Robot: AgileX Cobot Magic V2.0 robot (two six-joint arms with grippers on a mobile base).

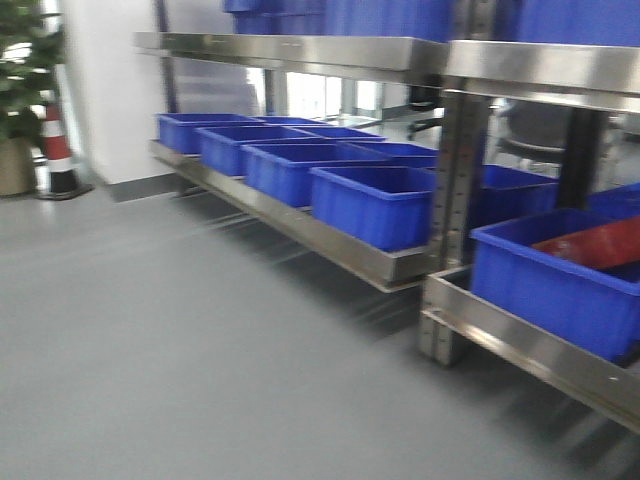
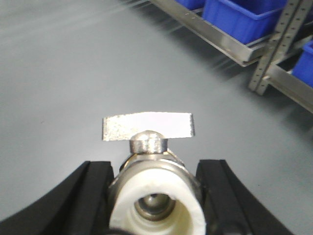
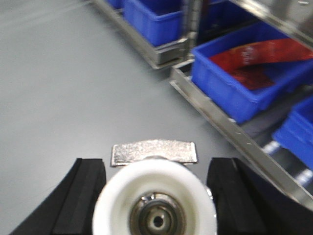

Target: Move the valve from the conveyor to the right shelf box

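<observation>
My left gripper (image 2: 155, 167) is shut on a metal valve (image 2: 155, 196) with a white threaded end and a flat silver handle, held above grey floor. My right gripper (image 3: 156, 164) is shut on a second valve (image 3: 154, 200) of the same kind, its black fingers (image 3: 88, 191) on either side. A blue box (image 1: 560, 280) holding something red sits on the low right shelf section. It also shows in the right wrist view (image 3: 234, 93), ahead and to the right of the gripper. The conveyor is out of view.
A stainless steel rack (image 1: 340, 240) runs along the right, its low shelf lined with several blue bins (image 1: 370, 205). An upright post (image 1: 455, 200) divides its sections. A traffic cone (image 1: 57, 150) and a potted plant (image 1: 20, 90) stand far left.
</observation>
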